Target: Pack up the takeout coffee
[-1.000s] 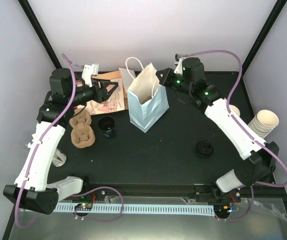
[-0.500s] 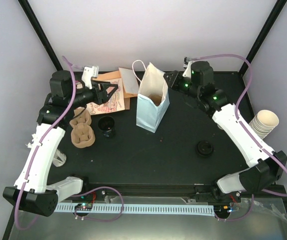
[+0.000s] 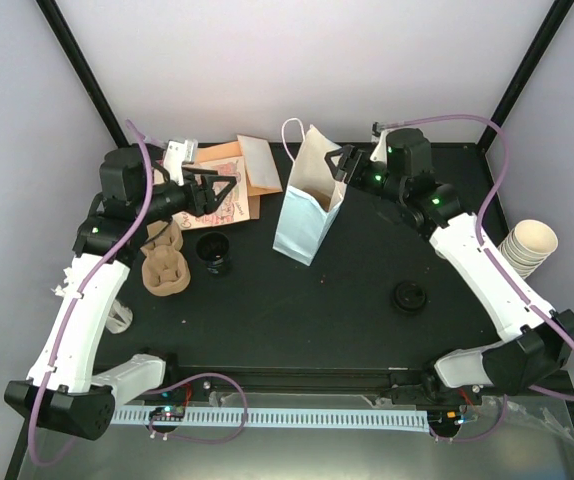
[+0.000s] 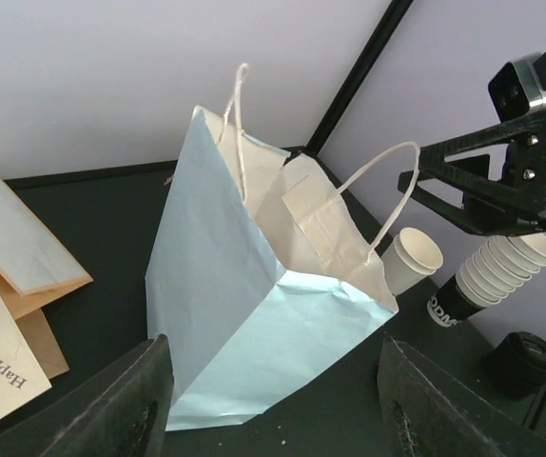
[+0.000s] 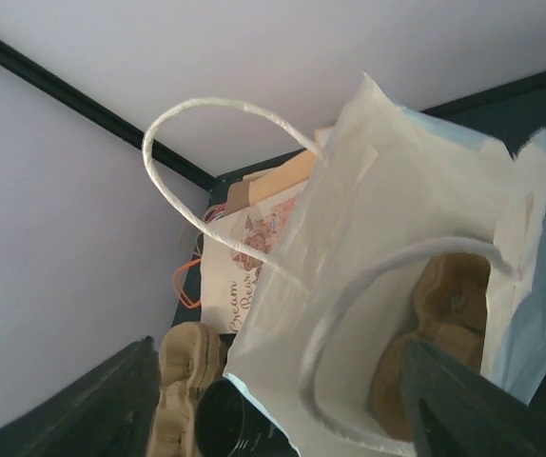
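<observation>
Obs., left to right.

- Brown pulp carrier sits on the surface at far left.
- Left jaws hang above the surface and point right toward the bag. They are parted about halfway, with nothing between them.
- Takeout coffee stands upright with its black lid up, just right of the carrier. It is nearer to the near edge than the left jaws are. Its axis is vertical, so from overhead it reads as a disc.
- Pale blue paper bag stands upright right of the cup with its mouth open to the top. It is apart from the cup. A second carrier already lies inside it.
- Right jaws are at the bag's far-right rim, spread wide and gripping nothing. The wrist view cannot settle whether a finger touches the paper.
- A squat black round thing lies further right, and beyond it are stacked cups.

Judgement: the left arm is clearly nearer to the cup, and the bag stands between the cup and the right arm. The left jaws would need to come nearward and down, close across the cup's wall, and then carry it right, up and over the bag's rim.
</observation>
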